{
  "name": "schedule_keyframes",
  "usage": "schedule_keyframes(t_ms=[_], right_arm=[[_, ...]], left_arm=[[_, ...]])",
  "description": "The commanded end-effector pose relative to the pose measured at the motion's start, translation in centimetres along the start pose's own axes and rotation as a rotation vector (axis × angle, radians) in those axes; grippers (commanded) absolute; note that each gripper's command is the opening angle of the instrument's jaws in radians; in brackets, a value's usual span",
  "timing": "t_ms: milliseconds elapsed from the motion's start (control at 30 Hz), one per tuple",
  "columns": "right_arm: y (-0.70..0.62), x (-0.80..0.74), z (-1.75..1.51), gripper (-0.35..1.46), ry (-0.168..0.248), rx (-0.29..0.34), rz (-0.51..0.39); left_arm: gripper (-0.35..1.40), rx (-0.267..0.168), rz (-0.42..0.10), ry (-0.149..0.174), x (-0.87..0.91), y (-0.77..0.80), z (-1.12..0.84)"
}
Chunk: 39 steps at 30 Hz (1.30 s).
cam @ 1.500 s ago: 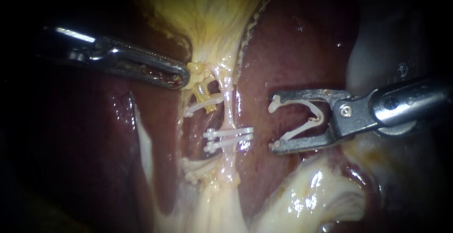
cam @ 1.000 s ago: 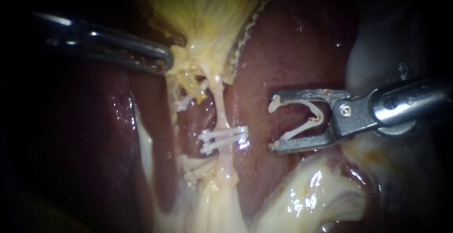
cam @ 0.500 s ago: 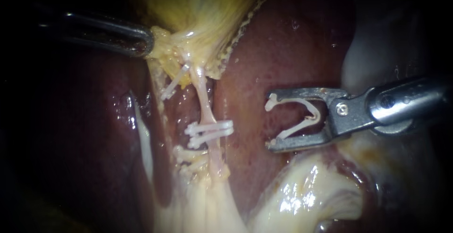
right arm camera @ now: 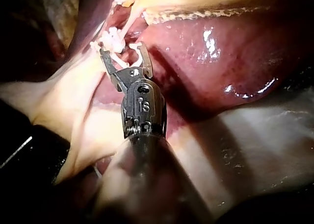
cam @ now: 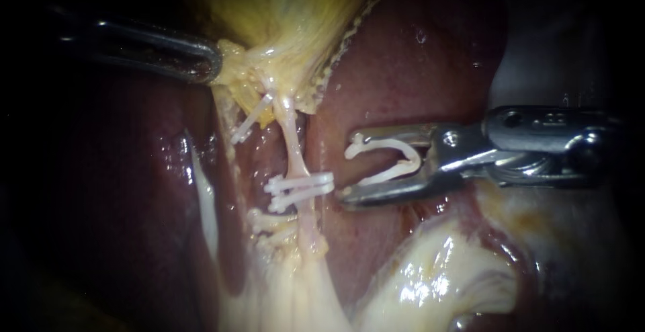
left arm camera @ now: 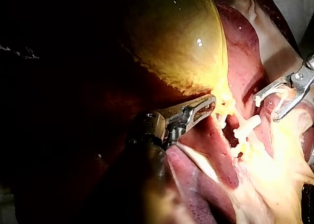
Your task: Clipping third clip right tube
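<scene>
Dark red liver (cam: 416,70) lies beside the yellow gallbladder (cam: 295,16); pale glistening tissue (cam: 443,278) sits below

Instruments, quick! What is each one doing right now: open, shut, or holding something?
Left instrument: shut on the gallbladder, at its narrow end.
Right instrument: holding an open clip, not yet round the tube.

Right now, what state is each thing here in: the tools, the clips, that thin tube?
Left instrument, jaws shut on the gallbladder.
Right instrument, jaws holding a loaded clip, beside the right tube.
Loaded clip, open.
Right tube, stretched, uncut.
Two clips on it, closed.
</scene>
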Motion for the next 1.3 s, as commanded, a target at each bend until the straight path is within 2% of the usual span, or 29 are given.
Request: schedule_keyframes(t_ms=[33, 333, 467, 700, 800, 1100, 1300], right_arm=[[0.02, 0.01, 0.02, 0.49, 0.0, 0.004, 0.012], [0.26, 0.0, 0.21, 0.49, 0.009, 0.0, 0.035], [0.38, -0.04, 0.27, 0.49, 0.012, -0.002, 0.039], [0.54, -0.15, 0.42, 0.49, 0.046, 0.004, 0.056], [0.57, -0.18, 0.48, 0.49, 0.069, 0.008, 0.059], [0.63, -0.27, 0.66, 0.49, 0.101, 0.047, 0.063], [0.65, -0.31, 0.79, 0.49, 0.155, 0.108, 0.071]], left_arm=[[-0.35, 0.001, 0.0, 0.0, 0.0, 0.0, 0.0], [-0.35, 0.002, 0.0, 0.001, 0.01, 0.0, 0.01], [-0.35, 0.002, 0.0, 0.001, 0.01, 0.0, 0.02], [-0.35, 0.003, 0.0, 0.002, 0.02, -0.01, 0.03], [-0.35, 0.003, 0.0, 0.001, 0.02, 0.0, 0.04], [-0.35, 0.006, 0.001, 0.003, 0.02, 0.0, 0.05], [-0.35, 0.005, 0.001, 0.002, 0.03, 0.02, 0.06]])
